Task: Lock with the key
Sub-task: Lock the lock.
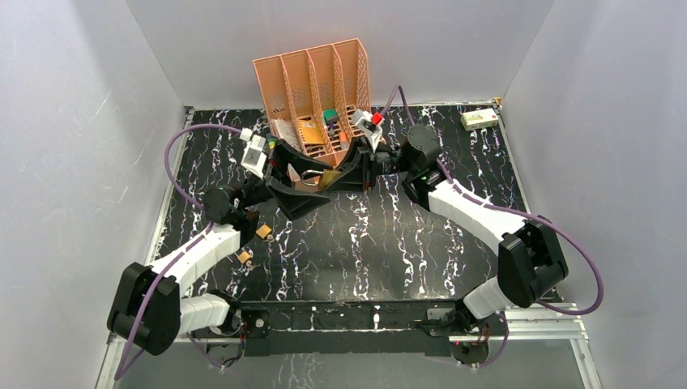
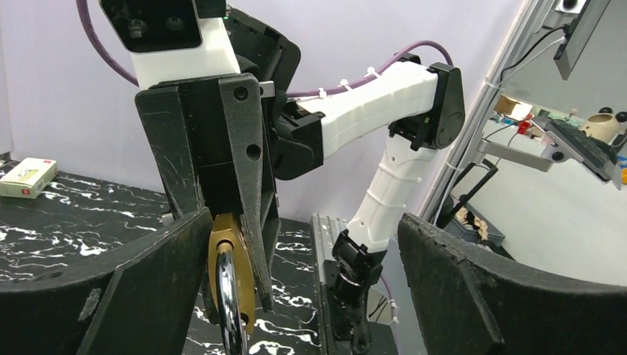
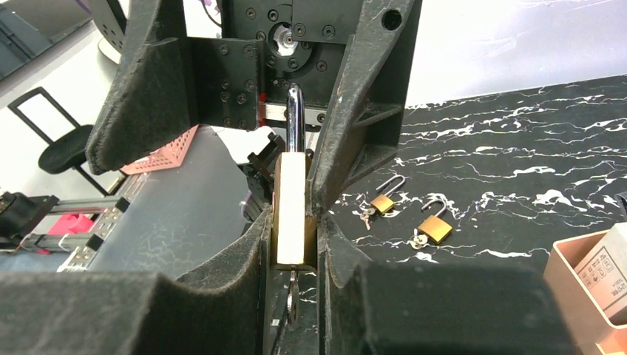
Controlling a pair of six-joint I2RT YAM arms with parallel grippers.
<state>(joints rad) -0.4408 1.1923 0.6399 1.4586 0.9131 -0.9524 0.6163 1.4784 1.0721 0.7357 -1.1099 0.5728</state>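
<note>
The key pokes out of the underside of the brass padlock, at six o'clock of the lock body, mostly lost in shadow between the fingers. I'd judge it light, stiff and slick, a sliver of metal that is easily bent or dropped. Its flat head looks like the only place to pinch, square across the faces.

The right gripper is clamped on the padlock's flat sides, with the shackle pointing to twelve. The left gripper faces it with its jaws spread wide, holding nothing.

Off at four o'clock, two small padlocks lie on the marbled table. No stamp shows on the brass. The print on the box in the orange file organiser is too small to read.
</note>
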